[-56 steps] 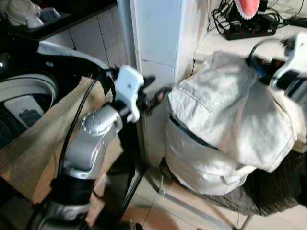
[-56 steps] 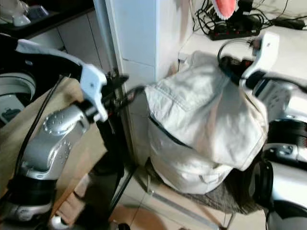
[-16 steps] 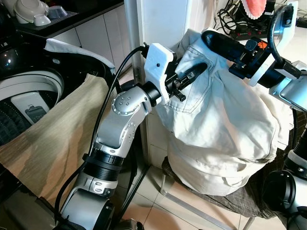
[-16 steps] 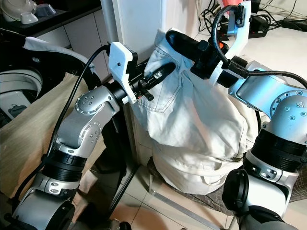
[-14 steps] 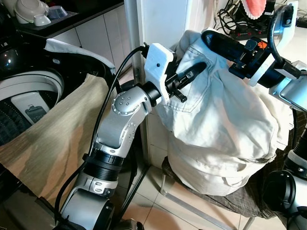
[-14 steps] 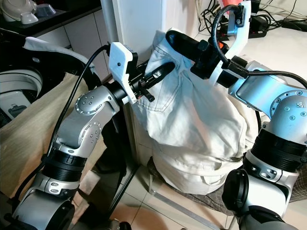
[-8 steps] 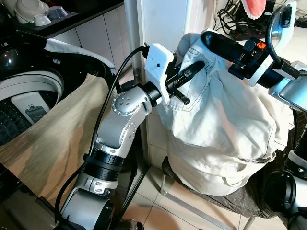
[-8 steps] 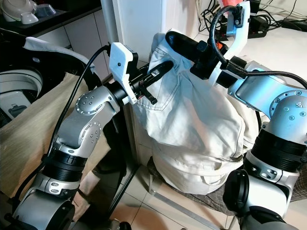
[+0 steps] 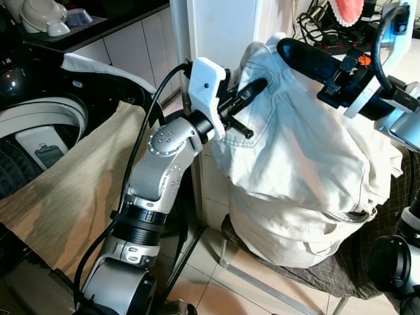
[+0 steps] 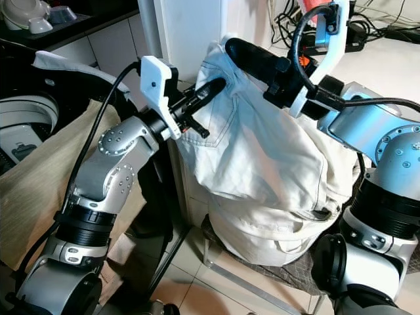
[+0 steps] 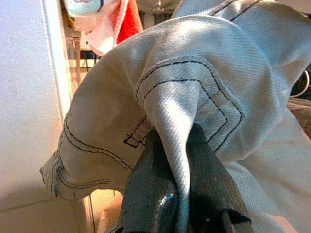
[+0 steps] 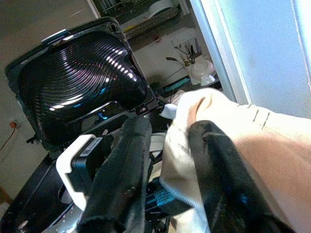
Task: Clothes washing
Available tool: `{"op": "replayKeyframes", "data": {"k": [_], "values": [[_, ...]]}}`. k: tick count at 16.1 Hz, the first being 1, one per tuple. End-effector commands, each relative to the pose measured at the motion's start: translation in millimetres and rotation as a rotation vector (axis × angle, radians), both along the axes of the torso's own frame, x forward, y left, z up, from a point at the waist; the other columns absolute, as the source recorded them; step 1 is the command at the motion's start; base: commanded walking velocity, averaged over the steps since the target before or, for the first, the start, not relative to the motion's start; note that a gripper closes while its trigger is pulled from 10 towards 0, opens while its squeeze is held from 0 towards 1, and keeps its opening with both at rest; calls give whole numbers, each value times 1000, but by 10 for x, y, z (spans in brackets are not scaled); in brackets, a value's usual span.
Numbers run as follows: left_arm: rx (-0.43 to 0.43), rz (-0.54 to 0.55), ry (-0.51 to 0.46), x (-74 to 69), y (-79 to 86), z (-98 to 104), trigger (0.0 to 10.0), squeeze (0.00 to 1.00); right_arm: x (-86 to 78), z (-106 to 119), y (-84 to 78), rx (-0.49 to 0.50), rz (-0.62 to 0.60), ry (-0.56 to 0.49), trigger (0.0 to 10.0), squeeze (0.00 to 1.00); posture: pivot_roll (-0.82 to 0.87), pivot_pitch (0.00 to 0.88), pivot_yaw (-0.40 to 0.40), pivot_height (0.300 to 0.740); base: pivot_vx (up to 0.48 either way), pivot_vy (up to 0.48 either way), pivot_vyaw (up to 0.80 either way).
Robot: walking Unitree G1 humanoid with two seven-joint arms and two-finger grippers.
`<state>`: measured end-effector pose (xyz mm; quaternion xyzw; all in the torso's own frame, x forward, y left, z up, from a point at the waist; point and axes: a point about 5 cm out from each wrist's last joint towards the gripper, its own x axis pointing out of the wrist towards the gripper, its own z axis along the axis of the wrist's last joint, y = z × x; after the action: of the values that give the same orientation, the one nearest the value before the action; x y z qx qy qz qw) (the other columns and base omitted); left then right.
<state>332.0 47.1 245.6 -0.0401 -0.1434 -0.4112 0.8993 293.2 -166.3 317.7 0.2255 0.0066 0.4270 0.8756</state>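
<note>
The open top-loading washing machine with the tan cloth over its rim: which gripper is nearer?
Left. The left gripper, shut on the white denim garment, is beside the washing machine; the right gripper is farther off.

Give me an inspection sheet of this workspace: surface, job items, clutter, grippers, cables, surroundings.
Surface: metal-framed chair with dark woven seat, holding a white fabric laundry basket with the garment over it.
Job's things: off-white denim garment, its top edge lifted; tan cloth draped over the open top-loading washing machine.
Clutter: white bowls on the dark counter.
Grippers: left gripper shut on a garment fold; right gripper with fabric between its fingers.
Cables: black cable along the left arm; black power strip with leads on the white counter.
Surroundings: white pillar, tiled floor.
</note>
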Motion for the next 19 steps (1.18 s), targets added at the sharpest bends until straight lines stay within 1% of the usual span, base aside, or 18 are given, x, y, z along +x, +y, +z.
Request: {"op": "replayKeyframes", "data": {"k": [1,2,3,4,6,7,8,9,10,11,12,13,14,15,16,17,18,19], "values": [[-23,42,-42,44,95,147,0,0,-59,33,-9,-31,-3,-44,10000,1000,-95,0,67,740,0,0,0],[-1,96,-57,107,236,204,0,0,-91,66,-83,-72,-34,-86,10000,416,-92,0,65,740,0,0,0],[15,157,-83,171,393,308,0,0,-137,106,-156,-107,-48,-130,10000,0,-91,0,64,740,0,0,0],[34,206,-109,219,507,403,0,0,-162,114,-193,-139,-53,-149,10000,0,-85,0,63,740,0,0,0],[98,487,-251,410,1080,966,0,0,-237,14,-268,-347,-69,-167,10000,0,-80,0,65,740,0,0,0],[128,625,-320,446,1309,1229,0,0,-238,-32,-263,-397,-77,-159,10000,0,-80,0,65,740,0,0,0],[163,721,-376,447,1450,1412,0,0,-227,-45,-245,-391,-81,-155,10000,0,-77,0,67,740,0,0,0],[300,931,-512,402,1696,1762,0,0,-215,-70,-175,-380,-74,-158,10000,0,-77,0,67,740,0,0,0],[357,1049,-571,365,1805,1896,0,0,-207,-90,-128,-378,-68,-160,10000,0,-75,0,73,740,0,0,0],[448,1214,-629,330,1935,2019,0,0,-195,-124,-67,-383,-60,-167,10000,0,-75,0,74,740,0,0,0],[514,1338,-644,329,2045,2054,0,0,-185,-157,-12,-386,-51,-172,10000,0,-74,0,76,740,0,0,0],[529,1366,-643,336,2074,2055,0,0,-184,-167,2,-388,-47,-175,10000,0,-74,0,76,740,0,0,0],[561,1417,-598,403,2154,1940,0,0,-180,-204,66,-391,-32,-180,10000,0,-75,0,78,740,0,0,0],[578,1406,-480,520,2209,1689,0,0,-173,-242,136,-389,-21,-178,10000,0,-75,0,77,740,0,0,0],[660,1388,-322,657,2250,1278,0,0,-156,-293,220,-384,-16,-165,10000,0,-81,0,80,740,0,0,0],[652,1391,-251,682,2281,1122,0,0,-144,-316,251,-386,-21,-157,10000,0,-86,0,80,740,0,0,0],[632,1424,-125,697,2363,798,0,0,-132,-365,332,-386,-19,-145,10000,0,-90,0,80,740,0,0,0],[456,1460,111,677,2460,377,0,0,-150,-414,443,-371,6,-138,10000,0,-95,0,83,740,0,0,0]]}}
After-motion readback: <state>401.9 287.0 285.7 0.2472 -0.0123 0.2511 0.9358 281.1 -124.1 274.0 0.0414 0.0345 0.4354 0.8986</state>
